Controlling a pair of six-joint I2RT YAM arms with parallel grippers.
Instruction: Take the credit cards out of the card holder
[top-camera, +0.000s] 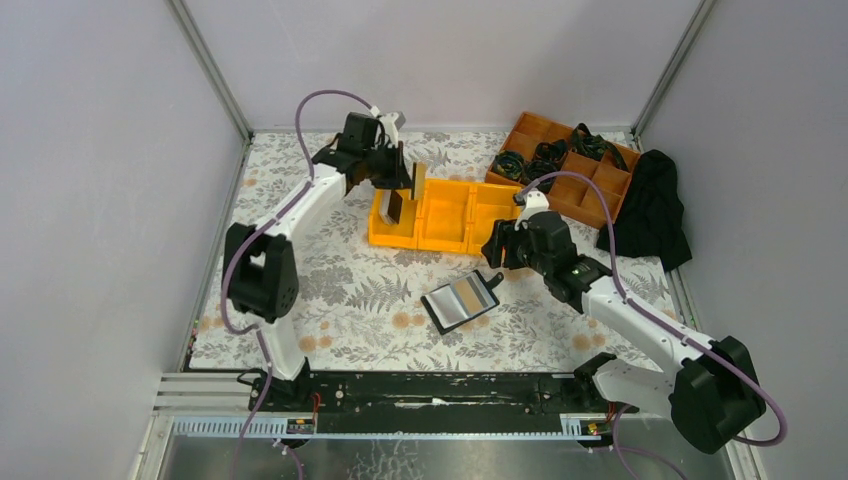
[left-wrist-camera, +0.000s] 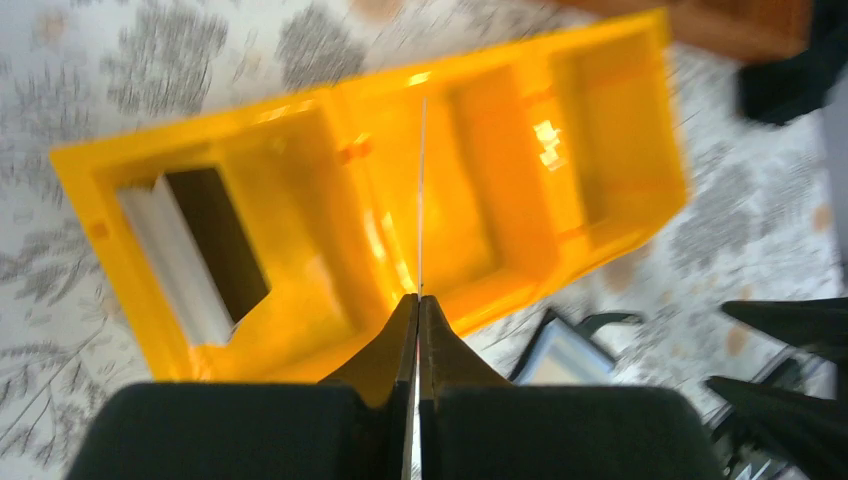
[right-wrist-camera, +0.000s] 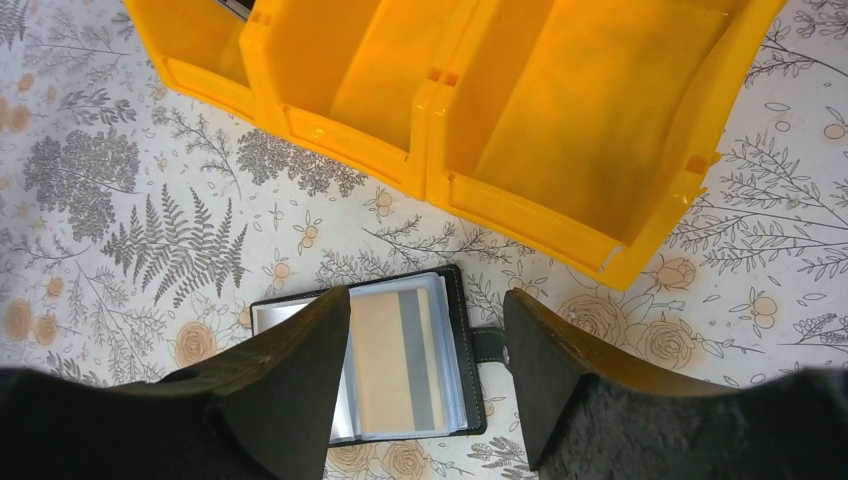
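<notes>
The black card holder (top-camera: 460, 302) lies open on the flowered table. A tan card with a grey stripe (right-wrist-camera: 395, 360) sits in its clear sleeve, and a silvery card (right-wrist-camera: 275, 315) shows on the left page. My right gripper (right-wrist-camera: 428, 305) hangs well above the table, behind the holder's right end, open, with nothing between its fingers. My left gripper (left-wrist-camera: 418, 298) is shut on a thin credit card (left-wrist-camera: 421, 190), seen edge-on, above the yellow bin (left-wrist-camera: 600, 170). From above, that card (top-camera: 419, 180) is over the divider beside the left compartment. Another card (left-wrist-camera: 185, 255) leans inside the left compartment.
The yellow three-compartment bin (top-camera: 430, 240) stands behind the holder. A brown wooden tray (top-camera: 590, 195) with dark tangled cables sits at the back right. A black cloth (top-camera: 655, 205) lies beside it. Grey walls close in both sides.
</notes>
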